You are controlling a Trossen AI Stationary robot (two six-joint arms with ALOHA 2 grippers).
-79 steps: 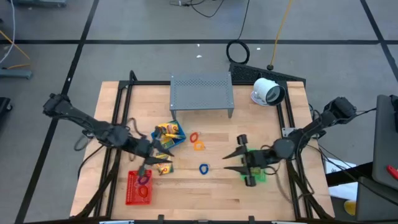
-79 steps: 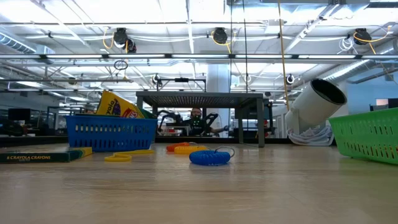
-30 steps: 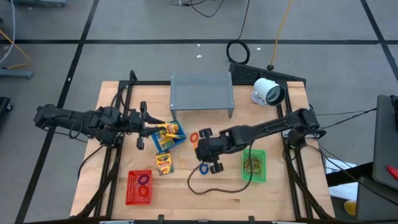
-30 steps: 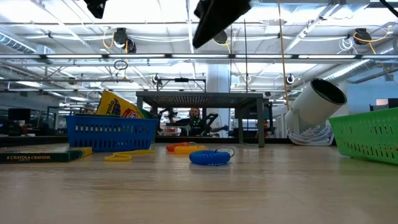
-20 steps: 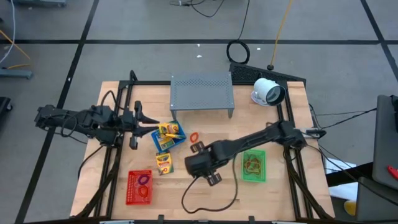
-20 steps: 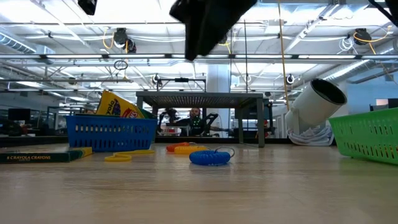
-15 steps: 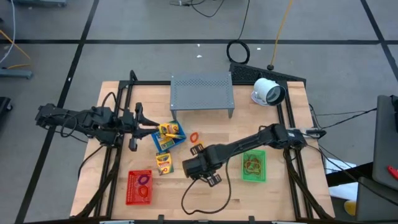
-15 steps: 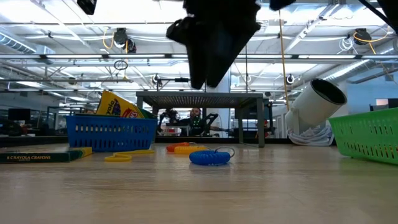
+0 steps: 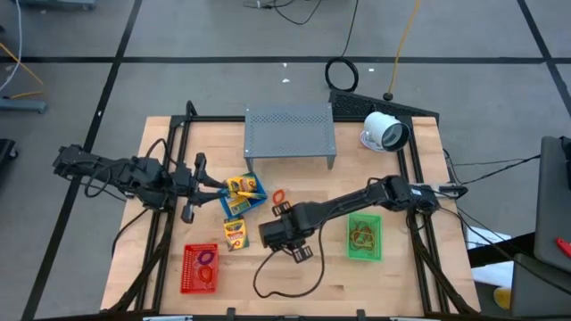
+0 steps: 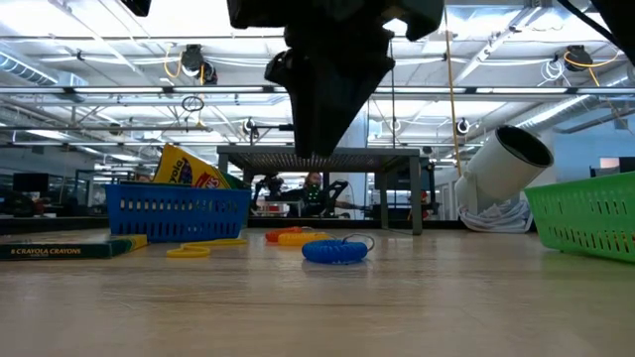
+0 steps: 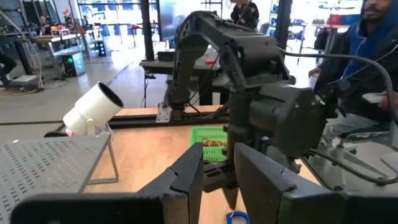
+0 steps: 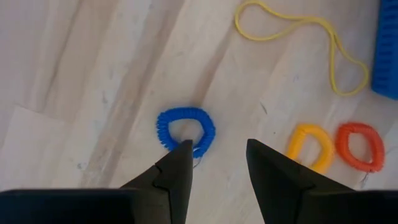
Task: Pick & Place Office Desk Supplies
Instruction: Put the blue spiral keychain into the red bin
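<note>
A blue coiled rubber-band loop (image 12: 185, 129) lies flat on the wood table. My right gripper (image 12: 217, 157) hangs above it, pointing down, open, with nothing between its fingers; the low view shows its tips (image 10: 316, 149) well clear of the loop (image 10: 334, 251). A yellow coil (image 12: 309, 147), an orange coil (image 12: 357, 144) and a thin yellow band (image 12: 298, 34) lie nearby. The blue basket (image 9: 243, 193) holds a crayon pack, and another crayon pack (image 9: 235, 234) lies flat beside it. My left gripper (image 9: 194, 187) waits level at the table's left, open and empty.
A red basket (image 9: 200, 267) stands near the front left and a green basket (image 9: 363, 238) at the right, each with bands inside. The grey perforated stand (image 9: 290, 132) and the white round device (image 9: 384, 132) stand at the back. A person shows beyond the table (image 11: 373, 37).
My right gripper has swung toward the table's left, come down, and tipped from about level to pointing almost straight down over the blue loop. The loop and the other things have stayed where they were.
</note>
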